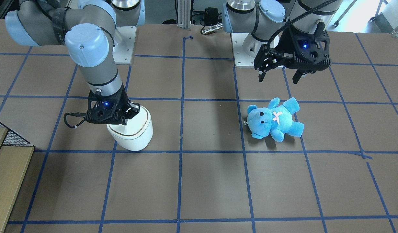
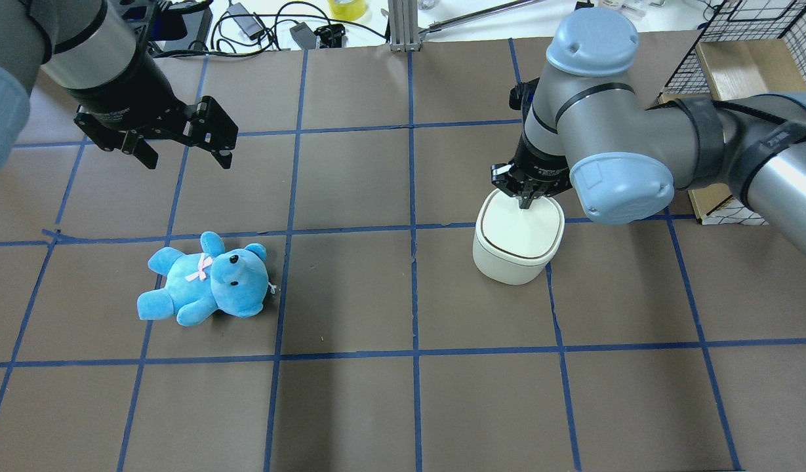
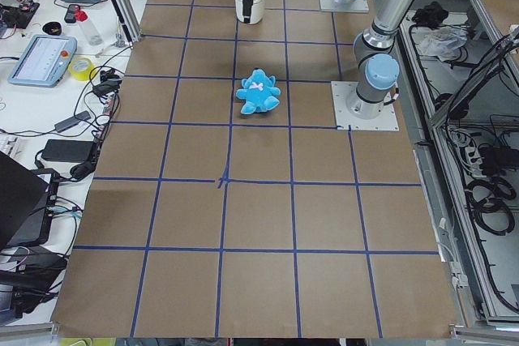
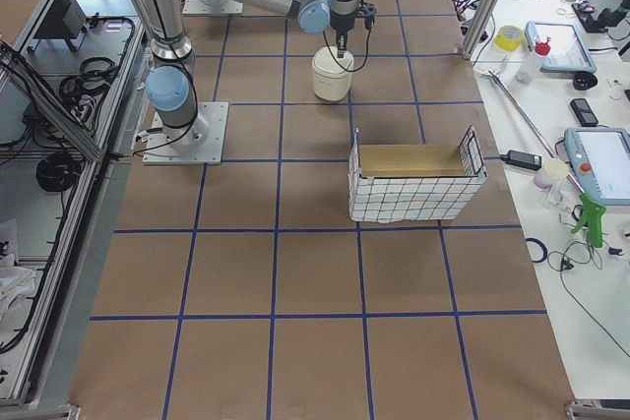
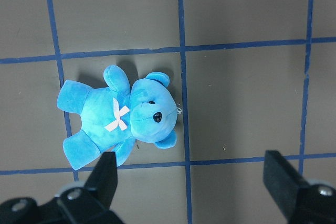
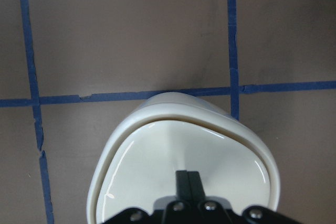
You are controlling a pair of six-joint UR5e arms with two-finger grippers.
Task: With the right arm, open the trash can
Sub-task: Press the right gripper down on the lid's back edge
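The white trash can (image 2: 517, 239) stands on the brown table, lid flat and closed. It also shows in the front view (image 1: 133, 131) and the right wrist view (image 6: 184, 156). My right gripper (image 2: 526, 202) is shut, fingertips together, pointing down onto the lid's far part; in the right wrist view the joined fingers (image 6: 187, 184) meet the lid. My left gripper (image 2: 186, 157) is open and empty, held high above the table beyond the blue plush bear (image 2: 206, 278). In the left wrist view the bear (image 5: 121, 114) lies below the open fingers.
A wire basket with a cardboard liner (image 4: 415, 184) stands on the robot's right side of the table, near the right arm's elbow (image 2: 724, 151). Blue tape lines grid the table. Cables and devices lie beyond the far edge (image 2: 265, 23).
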